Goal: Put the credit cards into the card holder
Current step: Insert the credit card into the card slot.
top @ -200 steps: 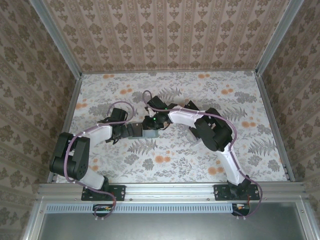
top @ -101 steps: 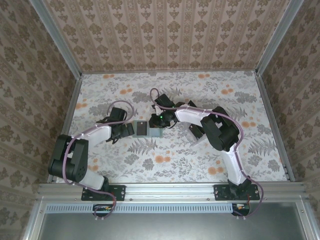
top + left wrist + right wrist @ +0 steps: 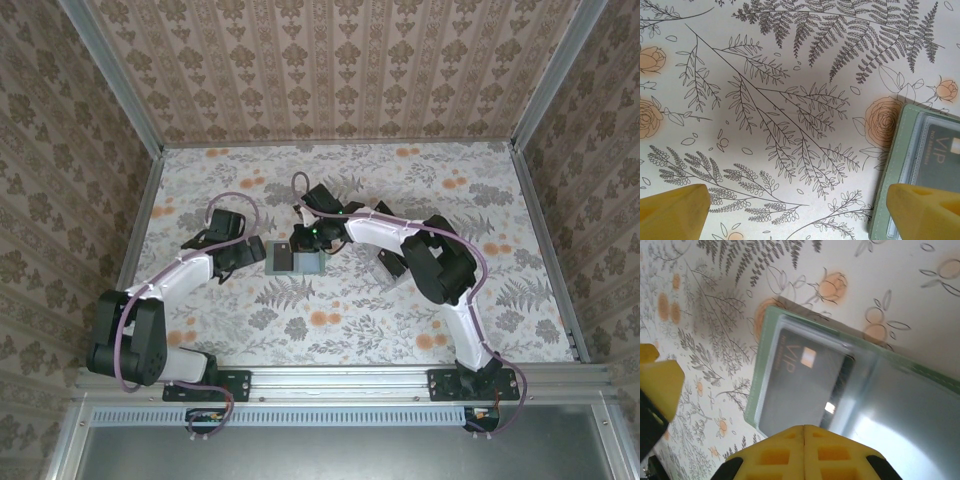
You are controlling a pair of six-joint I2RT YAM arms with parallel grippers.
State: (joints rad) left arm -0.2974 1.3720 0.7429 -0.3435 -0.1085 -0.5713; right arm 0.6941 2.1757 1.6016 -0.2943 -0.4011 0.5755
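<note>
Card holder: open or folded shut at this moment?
Open, spread flat: the card holder shows its inside, a dark VIP card under clear plastic.

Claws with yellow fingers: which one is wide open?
The left claw, its yellow fingers far apart beside the sage-green card holder. The right claw has fingers pressed together.

Card holder (image 3: 308,262): you have it lying open and flat on the floral counter (image 3: 400,320). It has a sage-green rim and a bluish-grey inside.

Credit card (image 3: 282,258): one sits in the holder's left half as the top camera sees it, flat and square with the holder's edges. In the right wrist view it is dark brown-black with "VIP" lettering and a small gold chip, under what looks like a clear pocket.

The holder's other half shows bare, glossy lining.
</note>
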